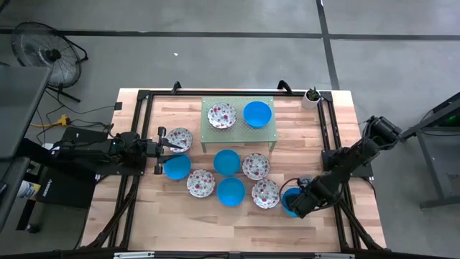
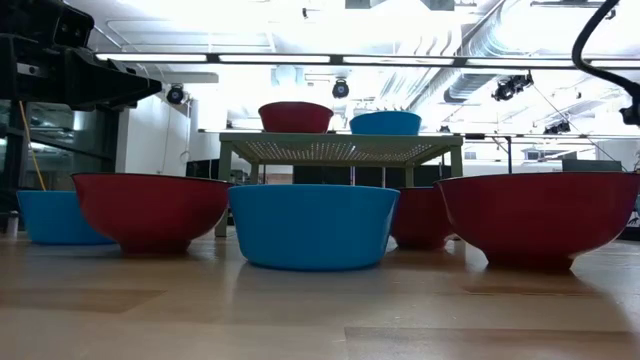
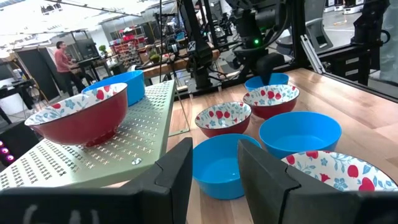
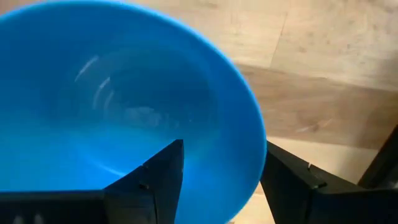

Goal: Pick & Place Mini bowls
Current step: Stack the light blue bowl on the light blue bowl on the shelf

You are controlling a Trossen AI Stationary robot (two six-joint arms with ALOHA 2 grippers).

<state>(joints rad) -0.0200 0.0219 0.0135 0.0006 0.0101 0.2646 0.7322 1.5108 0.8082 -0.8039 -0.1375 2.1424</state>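
Mini bowls: small round shallow bowls, some plain bright blue, some white inside with red-pink floral speckles and red outside; all empty.
On stand: one floral bowl [image 1: 221, 115] and one blue bowl [image 1: 257, 114] sit on the pale green perforated metal stand [image 1: 238, 133].
On table: six bowls cluster in front of the stand on the light wooden table [image 1: 180, 223]; a floral bowl [image 1: 179, 139] and a blue bowl [image 1: 177, 167] lie by the left gripper.
Right gripper [image 4: 221, 180]: at the front right of the table, fingers apart astride the rim of a blue bowl [image 4: 118, 106], one inside, one outside.
Left gripper [image 3: 214, 171]: left of the stand, fingers apart, holding nothing.
Writing: none readable.
Open room: bare wood along the front edge and left side.
Far right corner: small white pot with a green plant [image 1: 311, 96].
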